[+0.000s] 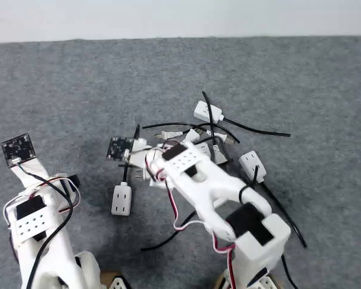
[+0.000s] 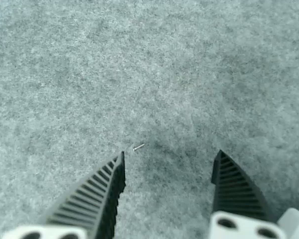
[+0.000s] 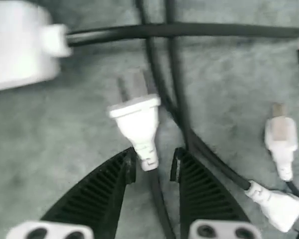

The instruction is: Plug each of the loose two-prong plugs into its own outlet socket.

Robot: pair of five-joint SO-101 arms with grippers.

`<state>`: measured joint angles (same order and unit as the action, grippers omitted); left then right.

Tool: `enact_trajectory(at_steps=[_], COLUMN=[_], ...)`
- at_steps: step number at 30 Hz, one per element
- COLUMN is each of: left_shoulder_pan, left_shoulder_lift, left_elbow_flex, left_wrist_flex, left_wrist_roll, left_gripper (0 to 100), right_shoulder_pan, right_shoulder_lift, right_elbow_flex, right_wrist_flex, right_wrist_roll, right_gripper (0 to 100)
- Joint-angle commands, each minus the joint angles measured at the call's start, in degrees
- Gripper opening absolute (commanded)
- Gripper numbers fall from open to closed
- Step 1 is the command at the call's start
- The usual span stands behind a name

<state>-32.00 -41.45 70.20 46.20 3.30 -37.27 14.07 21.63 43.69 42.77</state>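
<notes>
My right gripper (image 3: pixel 153 158) is narrowly open, its black fingertips (image 3: pixel 127 164) on either side of the cable end of a white two-prong plug (image 3: pixel 137 119) lying on the carpet, prongs pointing away. One fingertip touches the plug; a small gap shows at the other. A white outlet socket (image 3: pixel 17 45) with a black cable lies just beyond. In the high view white sockets lie at the left (image 1: pixel 121 200), the back (image 1: pixel 207 112) and the right (image 1: pixel 253 165) of the cable tangle. My left gripper (image 2: pixel 167 162) hangs open over bare grey carpet at the table's near left.
Black cables (image 3: pixel 174 99) cross beside the plug. Two more white plugs (image 3: pixel 279 137) (image 3: pixel 276 206) lie to one side of it. The right arm (image 1: pixel 210 186) covers part of the tangle. The left arm (image 1: pixel 33 217) stands by the near edge.
</notes>
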Motion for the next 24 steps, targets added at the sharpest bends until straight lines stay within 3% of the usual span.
enact_trajectory(at_steps=[1, 4, 7, 12, 18, 24], left_shoulder_pan=[-0.18, 0.7, 0.7, 0.7, 0.7, 0.7], left_shoulder_lift=[-1.05, -1.05, -1.05, -1.05, -1.05, -1.05], left_elbow_flex=[-0.4, -0.31, -0.31, -0.31, 1.1, 1.1], left_wrist_flex=[-1.41, -1.41, -1.49, -1.76, -4.75, -4.75], left_wrist_roll=[-0.62, -0.62, -0.62, -0.62, -0.62, -0.62], left_gripper=[27, 27, 27, 27, 26, 26], right_shoulder_pan=[0.84, 0.75, 0.75, 1.98, 4.79, 7.08], right_shoulder_lift=[1.8, 4.0, 6.81, 9.1, 3.21, 1.98], right_elbow_flex=[-4.75, -8.35, -12.48, -17.76, -28.04, -40.53], right_wrist_flex=[0.48, 4.88, 9.1, 16.31, 37.32, 58.95], right_wrist_roll=[0.7, 2.29, 4.4, -1.49, -11.43, -14.15], right_gripper=[12.1, 11.7, 3.2, 0.9, 0.8, 0.8])
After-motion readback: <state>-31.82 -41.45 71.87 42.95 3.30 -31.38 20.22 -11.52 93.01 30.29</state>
